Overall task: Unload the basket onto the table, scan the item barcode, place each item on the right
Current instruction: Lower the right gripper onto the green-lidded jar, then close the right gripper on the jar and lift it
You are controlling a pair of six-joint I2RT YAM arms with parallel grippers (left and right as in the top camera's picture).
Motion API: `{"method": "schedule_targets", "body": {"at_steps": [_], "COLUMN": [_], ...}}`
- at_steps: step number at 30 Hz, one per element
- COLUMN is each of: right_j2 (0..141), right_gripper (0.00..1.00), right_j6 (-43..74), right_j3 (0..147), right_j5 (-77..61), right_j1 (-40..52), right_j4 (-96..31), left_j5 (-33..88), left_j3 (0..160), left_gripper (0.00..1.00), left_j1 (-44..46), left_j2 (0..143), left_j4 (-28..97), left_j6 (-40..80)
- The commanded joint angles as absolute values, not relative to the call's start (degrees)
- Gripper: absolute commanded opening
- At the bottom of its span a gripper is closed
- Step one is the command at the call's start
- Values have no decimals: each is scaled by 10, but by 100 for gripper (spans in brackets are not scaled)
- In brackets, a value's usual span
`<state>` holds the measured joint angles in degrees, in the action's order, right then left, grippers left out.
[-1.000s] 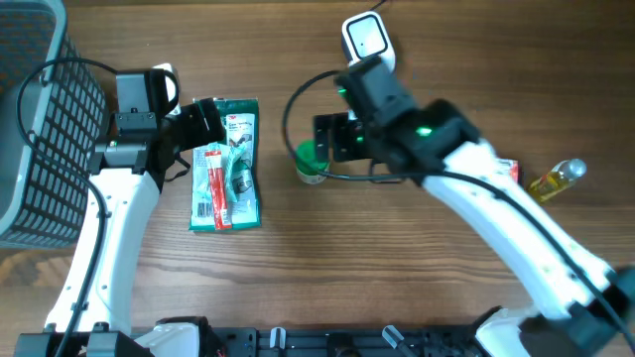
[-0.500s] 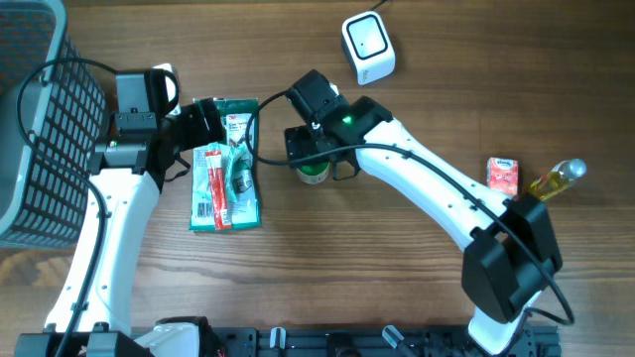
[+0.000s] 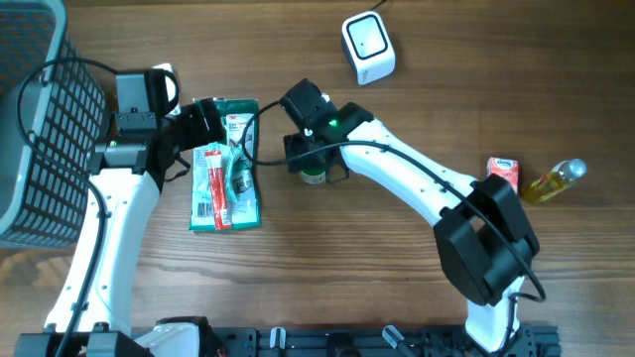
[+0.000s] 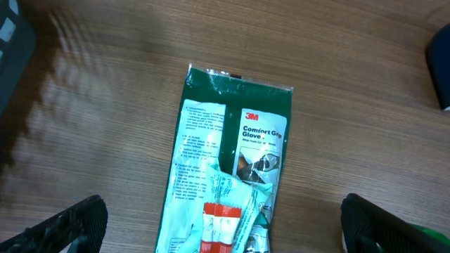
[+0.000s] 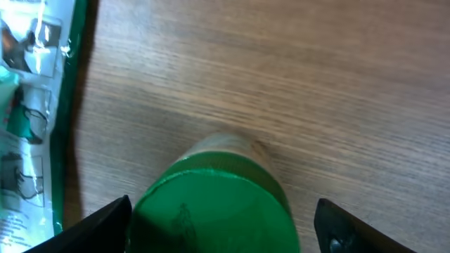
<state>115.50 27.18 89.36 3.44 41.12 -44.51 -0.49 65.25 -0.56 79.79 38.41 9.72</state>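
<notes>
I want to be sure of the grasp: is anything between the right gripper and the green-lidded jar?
Nothing visible. The green-lidded jar sits between the fingers of the right gripper, with the glove packet to one side and bare table on the other.

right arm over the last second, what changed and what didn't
The right gripper slid left and came down over the green-lidded jar, its arm swinging in behind it. The jaws now stand open either side of the lid, nothing gripped yet. The left gripper, open above the glove packet, the scanner, the carton and the bottle stayed put.
</notes>
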Motion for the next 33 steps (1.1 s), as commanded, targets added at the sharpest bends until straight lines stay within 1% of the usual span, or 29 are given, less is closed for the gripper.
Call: {"method": "schedule_targets", "body": {"at_steps": [1, 2, 4, 7, 11, 13, 15, 18, 24, 32, 33], "right_j2": [1165, 1165, 1165, 1165, 1165, 1165, 1165, 1165, 1165, 1165, 1165], "right_gripper": [83, 82, 74, 71, 69, 69, 69, 69, 70, 71, 73], "right_j6": [272, 271, 272, 276, 321, 380, 418, 437, 441, 419, 419], "right_j3": [891, 891, 891, 891, 891, 891, 891, 891, 891, 891, 891], "right_j5": [25, 25, 26, 41, 98, 123, 124, 124, 107, 107, 107], "right_j1": [414, 414, 414, 414, 413, 408, 398, 375, 322, 295, 293], "right_j4": [-444, -444, -448, -463, -500, -536, -564, -595, -647, -659, -659], "left_j5": [0, 0, 0, 0, 0, 0, 0, 0, 0, 0, 0], "left_j3": [659, 659, 659, 659, 659, 659, 659, 659, 659, 659, 659], "left_gripper": [100, 100, 100, 100, 100, 100, 100, 100, 100, 100, 100], "left_j1": [-9, -9, -9, -9, -9, -9, -9, -9, -9, -9, -9], "left_j2": [792, 792, 792, 792, 792, 792, 792, 792, 792, 792, 792], "left_j4": [382, 382, 382, 382, 382, 382, 382, 382, 382, 382, 382], "left_j6": [95, 94, 94, 94, 94, 94, 94, 95, 95, 94, 95]}}
